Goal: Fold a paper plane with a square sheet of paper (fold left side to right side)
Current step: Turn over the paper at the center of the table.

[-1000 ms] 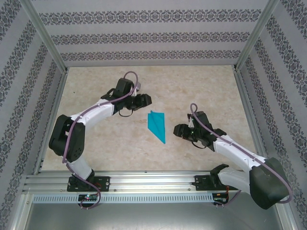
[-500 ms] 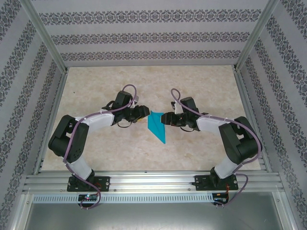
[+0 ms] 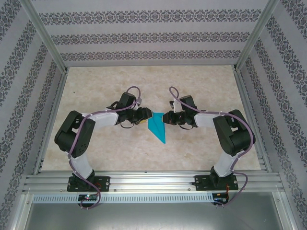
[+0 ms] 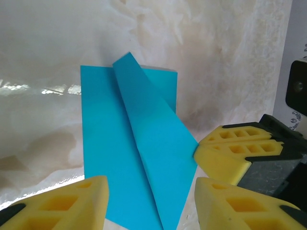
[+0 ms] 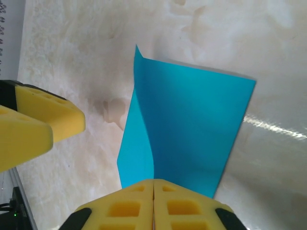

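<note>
Two arms stretch inward low over the table (image 3: 206,86) and meet mid-table, the left gripper (image 3: 146,116) spread astride the wide end of the single teal paper plane (image 3: 157,128) lying there, the right gripper (image 3: 165,118) pressed together, pinching its opposite edge.

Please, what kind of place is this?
Probably a robot test cell, not a home. A metal frame and patterned wall panels enclose a marbled table, and a left arm and right arm are bolted to a rail.
</note>
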